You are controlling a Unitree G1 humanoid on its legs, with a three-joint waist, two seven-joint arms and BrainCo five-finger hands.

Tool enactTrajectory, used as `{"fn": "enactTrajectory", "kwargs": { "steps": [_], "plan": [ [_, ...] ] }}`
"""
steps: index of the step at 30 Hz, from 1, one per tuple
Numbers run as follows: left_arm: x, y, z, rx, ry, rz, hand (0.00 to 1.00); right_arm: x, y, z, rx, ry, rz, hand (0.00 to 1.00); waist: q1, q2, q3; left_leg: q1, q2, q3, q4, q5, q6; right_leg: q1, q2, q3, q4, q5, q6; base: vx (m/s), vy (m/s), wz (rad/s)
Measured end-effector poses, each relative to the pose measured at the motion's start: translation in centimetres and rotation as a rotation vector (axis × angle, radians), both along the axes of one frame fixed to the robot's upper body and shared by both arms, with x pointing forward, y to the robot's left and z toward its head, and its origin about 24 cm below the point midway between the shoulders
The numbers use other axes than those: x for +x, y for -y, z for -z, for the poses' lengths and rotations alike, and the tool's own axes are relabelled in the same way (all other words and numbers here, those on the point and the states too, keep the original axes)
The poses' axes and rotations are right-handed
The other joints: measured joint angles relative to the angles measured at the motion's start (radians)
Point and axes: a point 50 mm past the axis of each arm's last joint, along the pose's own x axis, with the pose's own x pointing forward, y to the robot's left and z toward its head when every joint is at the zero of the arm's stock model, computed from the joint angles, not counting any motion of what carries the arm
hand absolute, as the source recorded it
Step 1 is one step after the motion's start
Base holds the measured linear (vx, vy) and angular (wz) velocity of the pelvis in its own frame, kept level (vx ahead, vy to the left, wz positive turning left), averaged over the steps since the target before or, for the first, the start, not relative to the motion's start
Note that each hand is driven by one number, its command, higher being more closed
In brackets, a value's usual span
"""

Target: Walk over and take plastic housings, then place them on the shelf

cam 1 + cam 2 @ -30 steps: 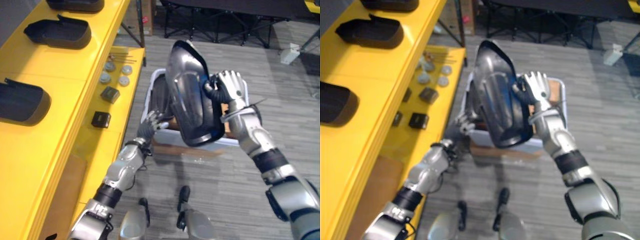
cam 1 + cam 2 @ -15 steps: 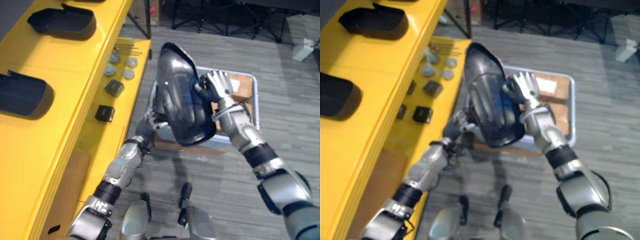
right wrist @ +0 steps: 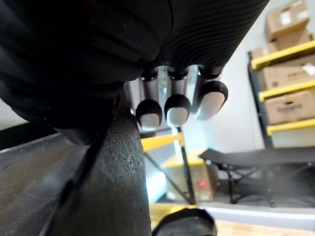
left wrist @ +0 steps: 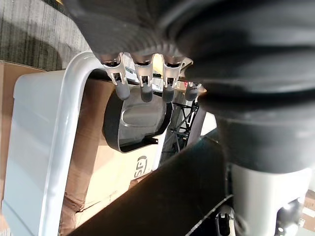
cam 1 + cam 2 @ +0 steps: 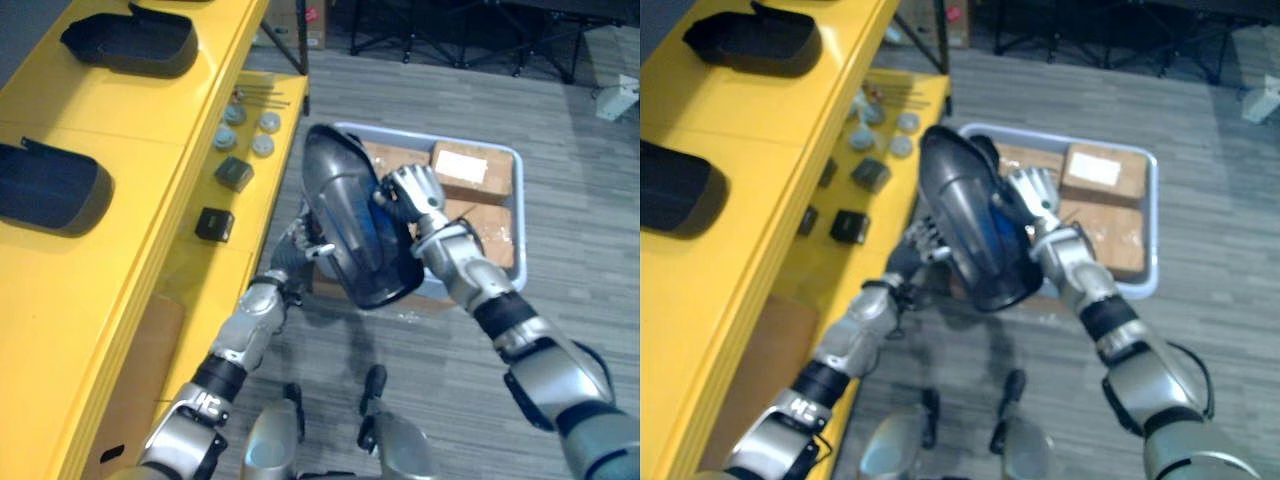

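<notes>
We saw the left hand (image 5: 298, 240), fingers loosely straight, just beside the dark plastic housing (image 5: 345, 225) that the right hand (image 5: 412, 192) clasped upright by its rim, near the grey bin (image 5: 519, 220) and yellow shelf (image 5: 130, 130).

grey bin (image 5: 518, 210) partly hidden behind housing (image 5: 345, 215)

a pale tub (image 5: 519, 215) sits on the grey floor (image 5: 570, 110) at 2 o'clock, with brown boxes (image 5: 470, 172) inside. round grey discs (image 5: 262, 146) lie at 11 o'clock, two small black blocks (image 5: 214, 223) just below them.
</notes>
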Motion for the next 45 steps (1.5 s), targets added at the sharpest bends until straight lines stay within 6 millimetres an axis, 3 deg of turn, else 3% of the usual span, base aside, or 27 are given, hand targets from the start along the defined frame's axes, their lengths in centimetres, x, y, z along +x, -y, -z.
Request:
{"fn": "enactTrajectory", "kwargs": {
  "steps": [6,21,22,27,36,45],
  "plan": [
    [0.2,0.7,0.0,-0.066,-0.026,0.051,0.00,0.4,-0.1,-0.1,-0.026,-0.005,0.012,1.00,0.015,0.007,0.004,0.000,-0.001,-0.010,-0.007,0.007,-0.005,0.003,-0.001,-0.016,0.000,-0.001,-0.002,-0.03,0.033,0.05],
    [0.0,1.5,1.5,-0.083,-0.103,0.068,0.00,0.6,-2.0,0.1,0.002,-0.003,-0.011,1.00,0.019,0.009,0.004,0.003,-0.005,-0.022,-0.017,0.017,-0.007,0.008,-0.002,-0.021,-0.001,-0.002,-0.003,-0.02,0.042,0.02],
    [0.0,1.7,1.6,-0.088,-0.108,0.064,1.00,0.5,-2.2,0.1,0.008,-0.005,-0.015,1.00,0.019,0.009,0.004,0.004,-0.005,-0.022,-0.017,0.017,-0.007,0.008,-0.002,-0.021,-0.001,-0.002,-0.003,-0.02,0.040,-0.01],
    [-0.3,1.7,2.0,-0.106,-0.120,-0.023,1.00,0.3,-3.0,0.3,0.040,-0.013,-0.035,1.00,0.019,0.013,0.006,0.014,-0.004,-0.022,-0.018,0.017,-0.007,0.019,0.000,-0.021,-0.004,-0.003,-0.004,-0.01,0.037,0.00],
    [-1.4,1.3,2.8,-0.161,-0.090,-0.180,1.00,-1.9,-3.2,2.5,0.211,-0.049,-0.038,1.00,0.021,0.019,0.005,0.036,0.005,-0.003,-0.031,0.014,-0.011,0.028,0.008,-0.008,-0.013,-0.006,-0.008,-0.02,0.029,-0.05],
    [-1.5,1.2,1.2,-0.133,-0.019,-0.237,1.00,-3.0,-3.2,2.8,0.334,-0.055,-0.036,1.00,-0.001,0.019,0.005,0.041,0.016,0.016,-0.036,0.010,-0.017,0.020,0.020,0.014,-0.021,-0.002,-0.012,0.00,0.034,-0.08]
  ]
}}
